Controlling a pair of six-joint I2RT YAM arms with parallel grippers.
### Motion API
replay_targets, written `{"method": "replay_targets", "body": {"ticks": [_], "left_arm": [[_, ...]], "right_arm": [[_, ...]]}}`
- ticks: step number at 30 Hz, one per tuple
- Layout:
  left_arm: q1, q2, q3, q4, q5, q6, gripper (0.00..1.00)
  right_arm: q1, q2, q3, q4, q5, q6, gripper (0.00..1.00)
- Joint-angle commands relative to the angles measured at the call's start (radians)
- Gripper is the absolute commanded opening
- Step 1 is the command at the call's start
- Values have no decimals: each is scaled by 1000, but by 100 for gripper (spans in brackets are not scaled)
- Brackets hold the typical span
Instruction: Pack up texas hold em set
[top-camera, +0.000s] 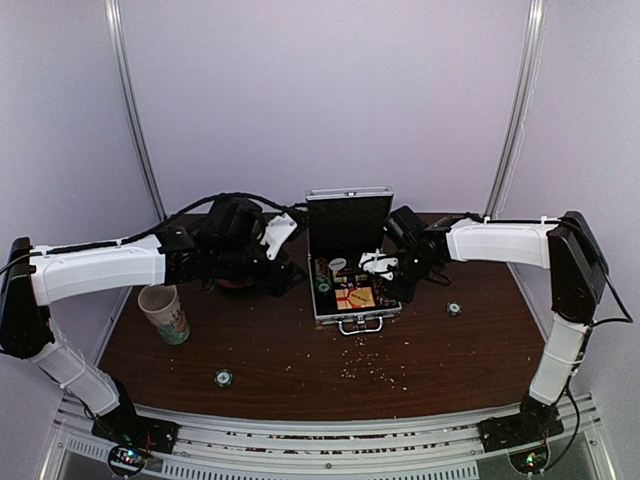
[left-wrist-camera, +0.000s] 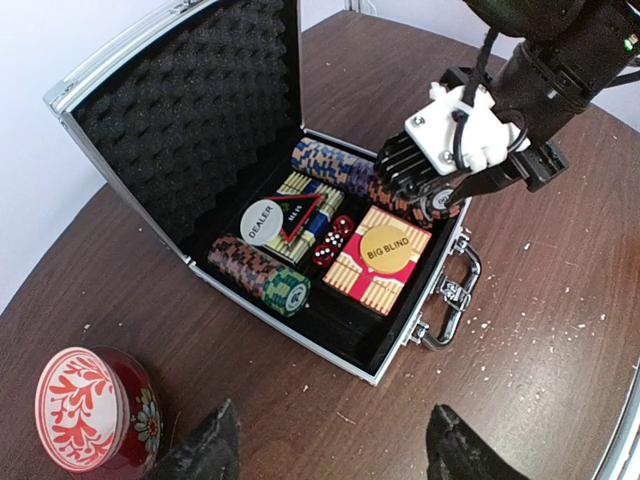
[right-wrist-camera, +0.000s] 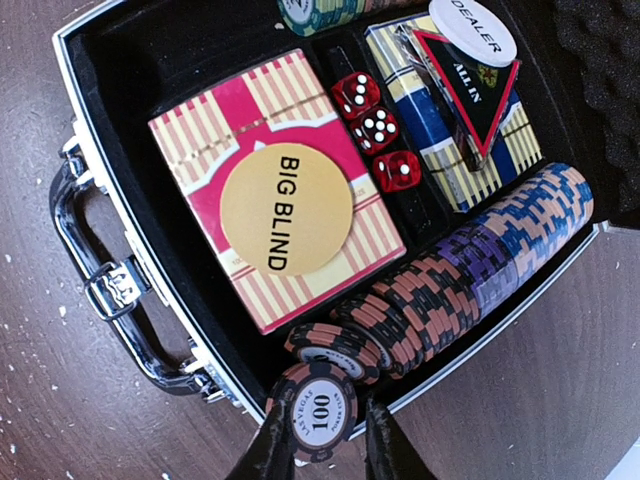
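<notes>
- Right wrist view: right gripper (right-wrist-camera: 322, 442) clamped on "100" chip (right-wrist-camera: 320, 408), at the handle-side end of the chip row (right-wrist-camera: 470, 260) in the open aluminium case (right-wrist-camera: 150, 60).
- Tilt chip to match row, seat flush w/ stack, then let go.
- Left gripper (left-wrist-camera: 330, 455): fingers apart, empty, nr case.

One case (left-wrist-camera: 190, 110) holds three red dice (right-wrist-camera: 378, 126), two card boxes (right-wrist-camera: 200, 150), two chip rows (right-wrist-camera: 470, 260) and two round discs (right-wrist-camera: 285, 208). Two loose chips (top-camera: 223, 378) lie at three and eight o'clock from it. There is one cup (top-camera: 165, 312) and one bowl (left-wrist-camera: 85, 410).
</notes>
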Motion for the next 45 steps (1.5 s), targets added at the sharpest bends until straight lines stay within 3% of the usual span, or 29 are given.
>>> {"method": "replay_targets", "body": {"ticks": [1, 4, 7, 10, 34, 45], "left_arm": [[-1, 5, 8, 19, 11, 9, 65], [-1, 5, 8, 19, 9, 8, 65], [-1, 5, 10, 17, 8, 10, 65], [-1, 5, 10, 16, 10, 12, 65], [-1, 6, 11, 14, 16, 16, 65], [-1, 15, 16, 5, 28, 17, 65]], "right_arm": [[-6, 13, 6, 21, 34, 31, 27], [-11, -21, 12, -16, -11, 21, 32], [-11, -79, -20, -27, -35, -23, 47], [-11, -97, -48, -44, -1, -65, 54], [-28, 32, 19, -61, 151, -76, 49], [-49, 61, 62, -42, 130, -54, 49]]}}
